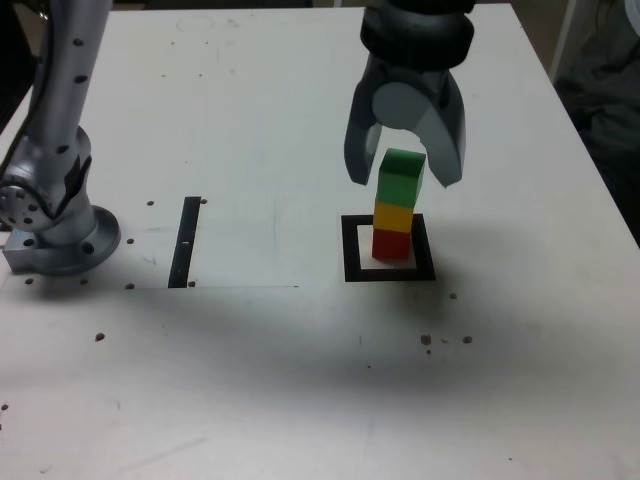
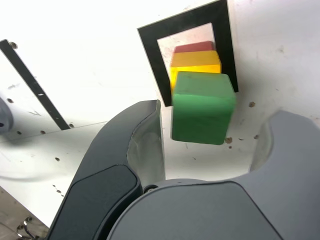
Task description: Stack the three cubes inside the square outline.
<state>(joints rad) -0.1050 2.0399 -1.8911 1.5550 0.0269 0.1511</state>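
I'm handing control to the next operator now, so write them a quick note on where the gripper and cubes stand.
Gripper: open, jaws either side of the green cube, holding nothing.
Cubes: red at the bottom, yellow on it, green on top, within the black square outline.
Done: all three stacked.
Left: probably just backing the gripper away without knocking the stack.

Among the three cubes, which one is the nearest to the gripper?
The green cube, at the top of the stack, between the open jaws of the gripper; the yellow and red cubes sit below it.
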